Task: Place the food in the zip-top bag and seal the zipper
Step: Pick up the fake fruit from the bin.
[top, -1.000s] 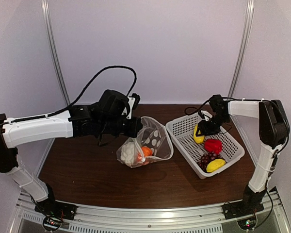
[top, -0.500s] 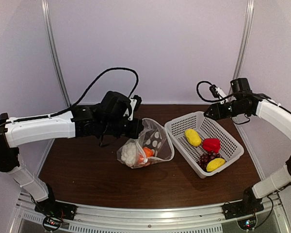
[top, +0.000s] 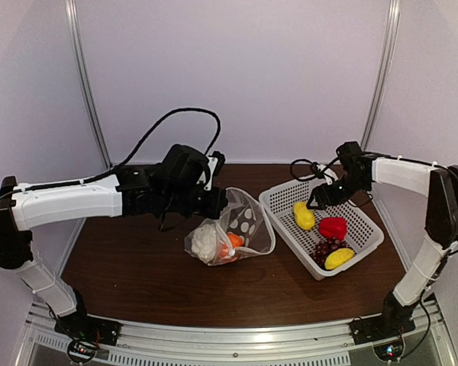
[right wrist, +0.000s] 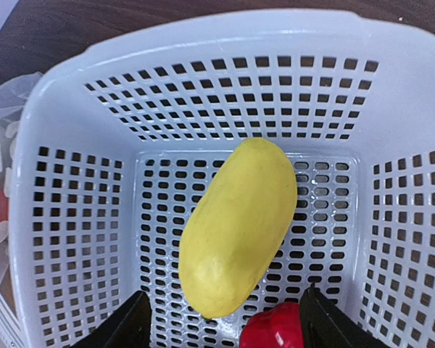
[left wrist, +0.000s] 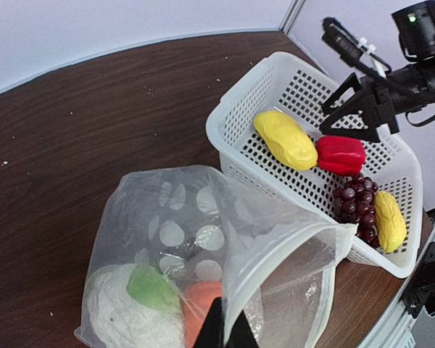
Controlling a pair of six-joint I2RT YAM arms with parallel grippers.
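Hovering over the basket (right wrist: 203, 29), the right gripper (top: 319, 201) stands apart, the yellow piece (right wrist: 239, 225) just below it, long axis slanting across; the left gripper (left wrist: 225, 330) clamps the zip-top bag (left wrist: 196, 217) at its rim.

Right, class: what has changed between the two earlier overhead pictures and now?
The right gripper, down at the far yellow piece a second ago, lifted away beyond the basket, then came back down over that piece, open and empty. The piece remains in the basket. The left gripper still pinches the rim of the bag, and nothing else has visibly moved.
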